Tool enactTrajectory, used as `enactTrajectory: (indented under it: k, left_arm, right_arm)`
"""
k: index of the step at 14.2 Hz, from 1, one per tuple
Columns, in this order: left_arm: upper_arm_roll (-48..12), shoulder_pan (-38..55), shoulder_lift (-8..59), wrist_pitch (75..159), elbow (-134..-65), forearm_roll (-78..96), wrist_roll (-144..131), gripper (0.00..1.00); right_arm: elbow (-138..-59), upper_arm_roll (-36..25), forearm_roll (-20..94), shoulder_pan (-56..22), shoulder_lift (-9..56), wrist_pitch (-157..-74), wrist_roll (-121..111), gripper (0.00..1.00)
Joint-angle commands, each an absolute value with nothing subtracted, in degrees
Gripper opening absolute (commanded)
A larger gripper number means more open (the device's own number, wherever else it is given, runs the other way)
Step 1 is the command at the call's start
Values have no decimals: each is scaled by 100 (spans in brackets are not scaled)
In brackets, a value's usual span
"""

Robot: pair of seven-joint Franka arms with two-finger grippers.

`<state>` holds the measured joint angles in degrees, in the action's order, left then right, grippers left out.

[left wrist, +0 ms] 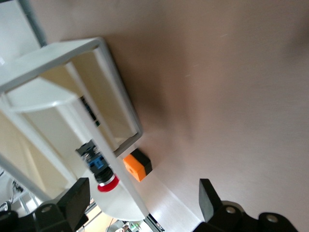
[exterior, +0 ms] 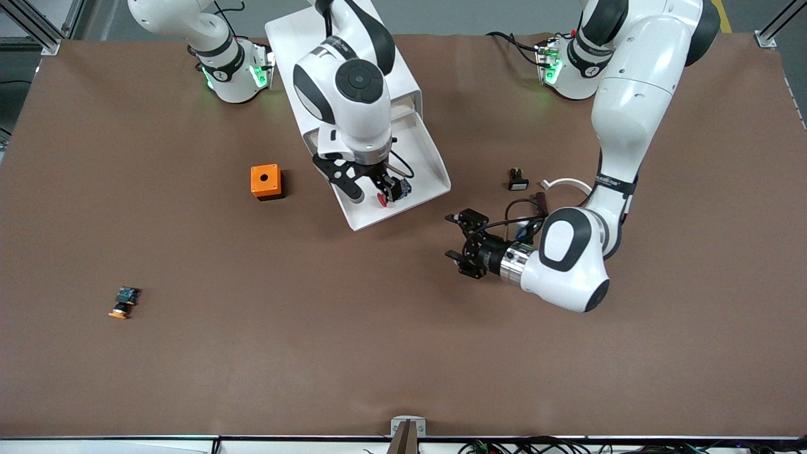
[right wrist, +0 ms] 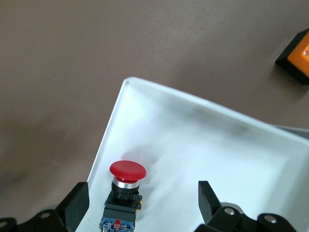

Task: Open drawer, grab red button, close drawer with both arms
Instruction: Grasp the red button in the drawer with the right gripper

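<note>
The white drawer (exterior: 435,165) is pulled out of its white cabinet (exterior: 296,38). The red-capped button (exterior: 391,192) lies on the drawer floor near its front corner. My right gripper (exterior: 372,188) hangs open over the drawer, a finger on either side of the button without touching it. In the right wrist view the button (right wrist: 126,183) lies between the open fingers (right wrist: 75,203) on the drawer floor (right wrist: 217,145). My left gripper (exterior: 459,244) is open and empty, over bare table beside the drawer's front. Its wrist view shows the button (left wrist: 99,166) and drawer (left wrist: 120,205).
An orange cube (exterior: 266,181) with a round hole sits beside the drawer toward the right arm's end. An orange-yellow-capped button (exterior: 124,302) lies nearer the front camera at that end. A small black part (exterior: 517,180) and a white ring (exterior: 567,184) lie by the left arm.
</note>
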<state>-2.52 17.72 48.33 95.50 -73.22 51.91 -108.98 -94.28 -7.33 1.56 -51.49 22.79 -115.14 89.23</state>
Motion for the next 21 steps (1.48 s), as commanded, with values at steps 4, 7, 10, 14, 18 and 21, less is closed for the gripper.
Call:
enactTrajectory:
  k: [4, 7, 10, 14, 18, 21]
  left_arm:
    - [62, 1793, 4729, 9483, -7339, 4151, -9441, 99]
    - [105, 1828, 4755, 9492, -7348, 3624, -9203, 99]
    - [-26, 1890, 4720, 9483, -7339, 2928, -9009, 99]
    - [-79, 2048, 4658, 9518, -7330, 2856, -8641, 99]
    - [-105, 2074, 4553, 9737, -7330, 2839, -8534, 99]
    - [-97, 2179, 4465, 9948, -7295, 2839, -8403, 99]
  right_arm:
    - [-8833, -809, 228, -5282, 2918, -11470, 9395, 100]
    - [-8824, -809, 377, -5273, 2918, -11461, 9378, 99]
    - [-8824, -809, 518, -5317, 2935, -11478, 9387, 98]
    - [-8824, -809, 623, -5423, 2988, -11531, 9404, 95]
    - [-8824, -800, 659, -5467, 3049, -11549, 9387, 82]
    - [-8824, -800, 677, -5476, 3059, -11540, 9317, 43]
